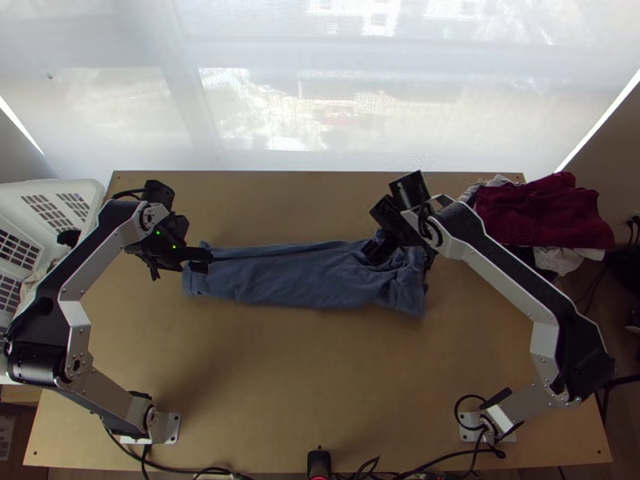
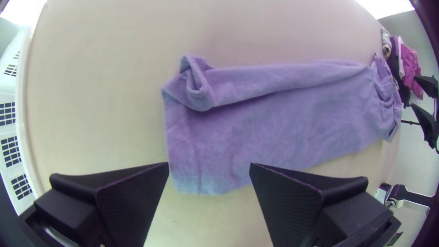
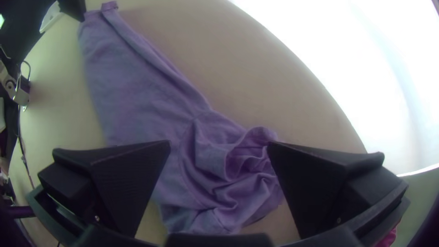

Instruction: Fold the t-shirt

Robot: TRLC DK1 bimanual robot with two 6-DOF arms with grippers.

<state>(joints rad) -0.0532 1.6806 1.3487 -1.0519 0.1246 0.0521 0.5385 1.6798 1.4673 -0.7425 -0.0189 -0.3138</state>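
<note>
Looking at the t-shirt [image 1: 280, 276]: it's one long strip across the table [image 1: 280, 384], long axis running left to right, a bit nearer the far edge than the near one. Left end fairly flat, with a small curled flap at its far corner. A lengthwise band is turned over along the far side. Right end is bunched, loose creases all through it.

Left gripper [image 2: 209, 163] is at the left end, fingers spread, nothing pinched. From there the cloth runs off to the right. Right gripper [image 3: 219, 144] is above the bunched end, fingers wide apart with creased fabric below and between them, no grip on it. From there the strip runs left. The right one isn't touching cloth; can't tell whether the left one is.

So each arm owns the end nearest to it, no crossing needed. My read: the lengthwise folding looks mostly done, and what's left is tidying the ends, then folding across the long axis. Right gripper is the better placed to sort the bunch; a tug outward to the right, along the axis, should flatten it if the left end is pinned. Pull toward near or far instead and the strip probably skews. Closing on the bunch as it lies could catch several layers and drag the turned-over band out of line.
</note>
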